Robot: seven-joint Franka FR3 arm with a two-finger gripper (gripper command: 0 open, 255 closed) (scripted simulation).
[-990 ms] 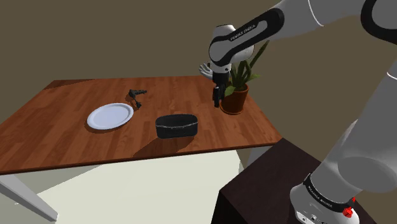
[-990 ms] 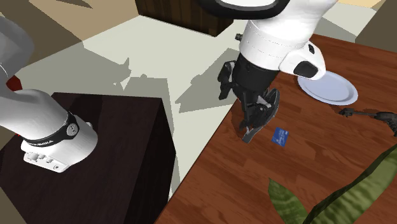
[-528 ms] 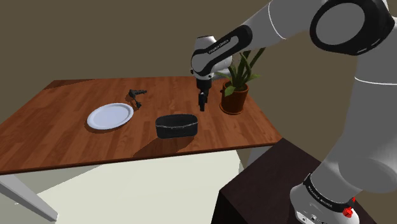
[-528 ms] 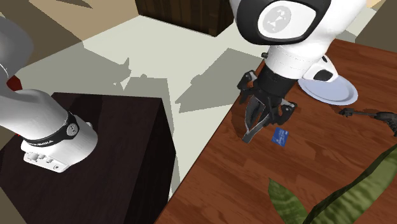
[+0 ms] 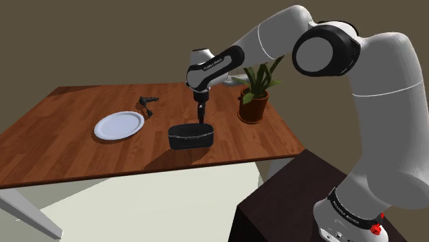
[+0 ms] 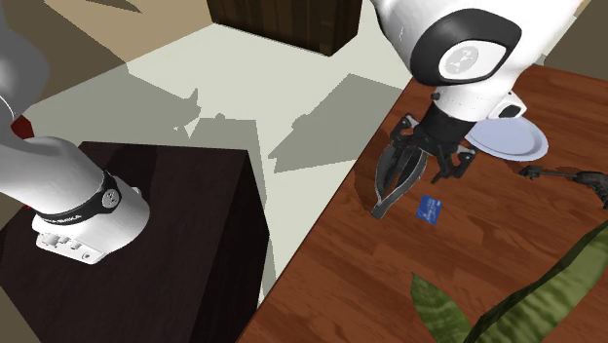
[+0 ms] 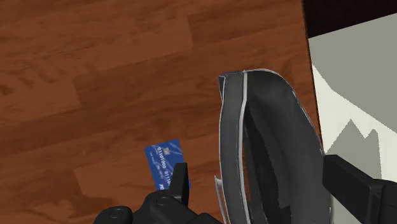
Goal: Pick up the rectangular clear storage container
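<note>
Claw (image 7: 254,173) is spread wide right now, one black finger (image 7: 180,180) on each side of the storage container (image 7: 273,133). As far as I can tell neither is touching it, so nothing's gripped yet. The tub sits on the wooden table (image 5: 69,137) near its front edge, directly under the claw, with pale floor (image 7: 356,95) just past it. If it were me, I'd drop straight down and keep the tub centred so both fingers slide outside the long walls, then close slowly across the narrow width. The walls look thin and smooth, so my guess is they'll flex or slip if you squeeze hard or grab too high. I'd get under that rim lip. Also watch the blue card (image 7: 162,162) lying flat just beside the tub, right by one finger, since a fingertip could land on it or drag it along. Funny thing is the tub isn't drawn clear at all. It's dark grey, nearly black, with a thin pale rim, and it's a long open-topped oblong with rounded corners that looks empty. The table is reddish-brown planks with visible grain. Further out there's a round white plate (image 5: 119,125) and a plant with long green leaves in a brown pot (image 5: 254,108), both well apart from the tub.
</note>
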